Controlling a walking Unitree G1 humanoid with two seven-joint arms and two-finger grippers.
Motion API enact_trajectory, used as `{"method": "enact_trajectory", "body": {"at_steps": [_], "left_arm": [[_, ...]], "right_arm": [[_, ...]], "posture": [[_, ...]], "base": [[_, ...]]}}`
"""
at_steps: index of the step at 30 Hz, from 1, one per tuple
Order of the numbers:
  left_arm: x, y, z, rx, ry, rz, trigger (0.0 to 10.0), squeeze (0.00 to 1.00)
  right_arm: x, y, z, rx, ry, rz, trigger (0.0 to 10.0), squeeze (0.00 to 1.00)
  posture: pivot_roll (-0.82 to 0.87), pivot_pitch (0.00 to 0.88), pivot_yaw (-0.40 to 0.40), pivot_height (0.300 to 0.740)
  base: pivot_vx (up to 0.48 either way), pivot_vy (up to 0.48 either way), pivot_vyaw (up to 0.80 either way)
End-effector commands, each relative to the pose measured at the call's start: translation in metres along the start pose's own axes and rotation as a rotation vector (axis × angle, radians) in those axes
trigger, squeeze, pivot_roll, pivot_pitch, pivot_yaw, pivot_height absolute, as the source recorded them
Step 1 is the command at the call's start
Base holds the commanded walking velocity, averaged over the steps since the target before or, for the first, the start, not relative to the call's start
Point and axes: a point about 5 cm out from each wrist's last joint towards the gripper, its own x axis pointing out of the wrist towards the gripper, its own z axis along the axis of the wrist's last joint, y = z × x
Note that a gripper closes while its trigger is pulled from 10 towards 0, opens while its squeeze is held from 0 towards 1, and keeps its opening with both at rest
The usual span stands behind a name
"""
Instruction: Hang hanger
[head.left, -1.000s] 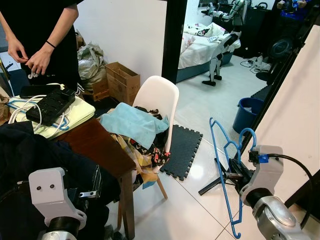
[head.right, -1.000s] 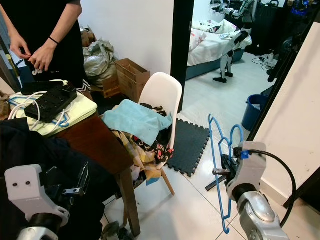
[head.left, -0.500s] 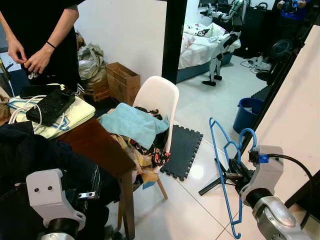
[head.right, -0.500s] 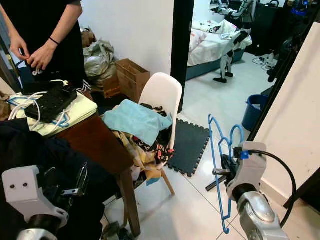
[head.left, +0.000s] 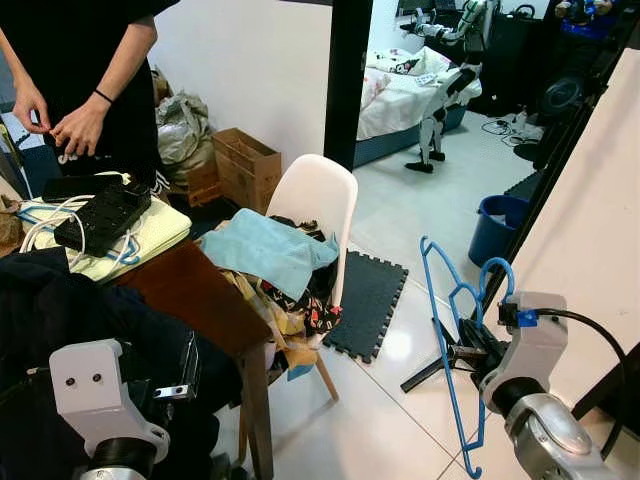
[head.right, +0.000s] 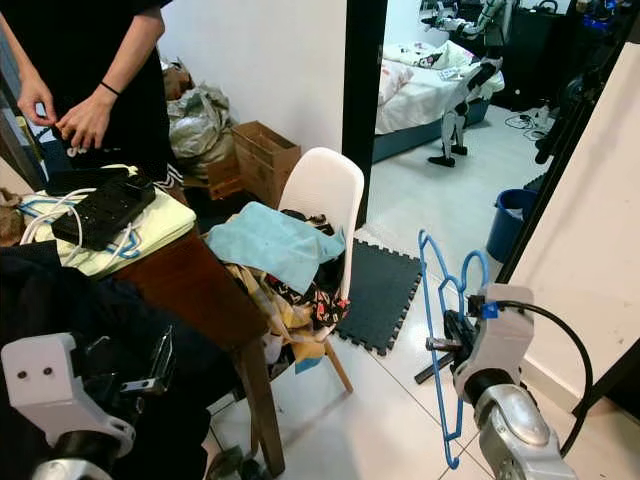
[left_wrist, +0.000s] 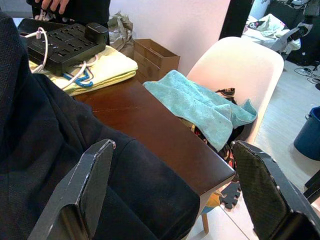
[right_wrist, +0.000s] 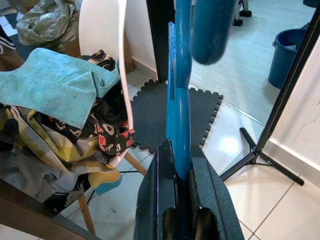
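A blue plastic hanger (right_wrist: 179, 85) stands upright at the lower right, over the white tiled floor. My right gripper (head.left: 464, 352) is shut on its thin shaft, and the hook (head.left: 497, 266) curls above the wrist. In the right wrist view the black fingers (right_wrist: 157, 180) squeeze the blue bar from both sides. My left gripper (left_wrist: 172, 195) is open at the lower left with nothing between its fingers. It hovers over a dark garment (left_wrist: 40, 150) lying on the wooden table (left_wrist: 160, 145).
A white chair (head.left: 322, 190) piled with a teal cloth (head.left: 265, 250) and other clothes stands beside the table. A person (head.left: 90, 70) stands at the far left behind a power strip (head.left: 100, 212). A black stand (head.left: 545, 170), a white board, a blue bucket (head.left: 497, 225) and a floor mat (head.left: 365, 300) are to the right.
The whole picture has shifted slightly. The person's hands have moved a little. Both grippers and the hanger keep their places.
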Motion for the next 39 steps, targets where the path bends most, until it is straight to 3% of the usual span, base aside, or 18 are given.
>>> {"method": "enact_trajectory", "body": {"at_steps": [1, 39], "left_arm": [[-0.0010, 0.0020, -0.0018, -0.005, 0.009, 0.009, 10.0, 0.00], [-0.0008, 0.0017, -0.0015, -0.002, 0.004, 0.014, 10.0, 0.00]], "right_arm": [[-0.0020, -0.0008, -0.0008, 0.016, 0.005, -0.007, 10.0, 0.00], [-0.0011, -0.0036, -0.0010, 0.041, 0.008, -0.013, 10.0, 0.00]], "posture": [[-0.08, 0.000, -0.013, 0.740], [-0.08, 0.000, -0.017, 0.740]], "base": [[0.000, 0.000, 0.00], [0.000, 0.000, 0.00]]}}
